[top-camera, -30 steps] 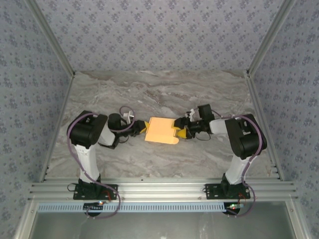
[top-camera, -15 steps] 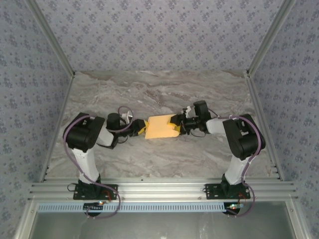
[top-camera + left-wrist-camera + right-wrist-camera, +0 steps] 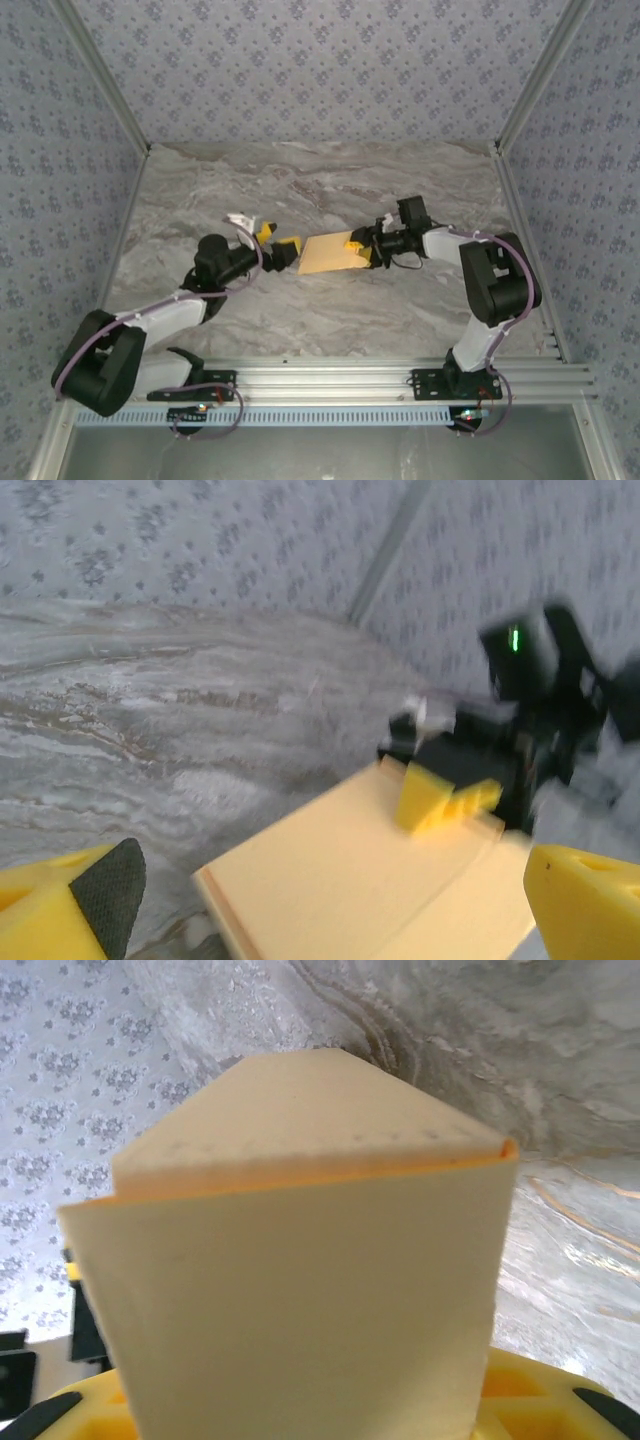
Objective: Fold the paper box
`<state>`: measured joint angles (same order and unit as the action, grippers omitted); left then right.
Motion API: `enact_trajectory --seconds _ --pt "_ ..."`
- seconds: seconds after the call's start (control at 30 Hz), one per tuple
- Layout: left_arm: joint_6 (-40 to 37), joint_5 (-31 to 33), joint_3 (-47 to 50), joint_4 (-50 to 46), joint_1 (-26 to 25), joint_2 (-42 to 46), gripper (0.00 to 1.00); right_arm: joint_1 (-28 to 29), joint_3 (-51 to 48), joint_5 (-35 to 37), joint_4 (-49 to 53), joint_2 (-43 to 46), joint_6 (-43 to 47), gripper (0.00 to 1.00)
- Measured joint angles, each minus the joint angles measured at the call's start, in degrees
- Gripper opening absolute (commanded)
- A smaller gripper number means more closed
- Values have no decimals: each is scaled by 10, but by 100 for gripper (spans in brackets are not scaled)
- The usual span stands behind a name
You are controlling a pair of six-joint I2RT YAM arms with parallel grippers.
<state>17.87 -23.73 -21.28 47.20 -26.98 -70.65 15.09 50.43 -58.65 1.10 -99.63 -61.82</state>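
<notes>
The paper box (image 3: 328, 254) is a flat orange-yellow folded piece, lifted a little above the marble table (image 3: 330, 180) at mid-table. My right gripper (image 3: 362, 247) is shut on its right end; in the left wrist view one yellow finger (image 3: 428, 796) presses on the box's top face (image 3: 340, 870). In the right wrist view the paper box (image 3: 300, 1260) stands up between my fingers (image 3: 590, 1405), with a folded flap leaning away on top. My left gripper (image 3: 279, 241) hangs just left of the box, open wide and touching nothing; its fingertips (image 3: 95, 895) flank the box's near corner.
Patterned walls (image 3: 320, 70) and metal frame posts (image 3: 525, 90) enclose the table. An aluminium rail (image 3: 320, 382) runs along the near edge by the arm bases. The left arm (image 3: 150, 320) is raised and stretched across the front left.
My left gripper has opened and let go of the box's left edge, and the left arm has risen and stretched out. The right gripper keeps its hold.
</notes>
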Motion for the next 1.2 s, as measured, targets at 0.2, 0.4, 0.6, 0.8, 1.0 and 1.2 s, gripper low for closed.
enact_trajectory --seconds 0.2,0.4,0.6,0.8,1.0,1.2 --pt "-272 -3 2 -54 -78 -8 99 -30 23 -35 121 0 49 43" --pt "-419 18 9 -42 -150 -58 99 -59 23 -66 210 1 91 43" --pt "-488 51 17 2 -170 -114 99 -77 12 -70 245 24 98 43" --pt "-529 74 -4 45 -209 -172 83 -77 9 -72 246 35 89 43" --pt "-546 105 -8 96 -212 -217 61 -77 -8 -72 244 36 80 43" --pt "-574 110 -25 87 -223 -218 55 -77 -16 -72 238 47 61 44"
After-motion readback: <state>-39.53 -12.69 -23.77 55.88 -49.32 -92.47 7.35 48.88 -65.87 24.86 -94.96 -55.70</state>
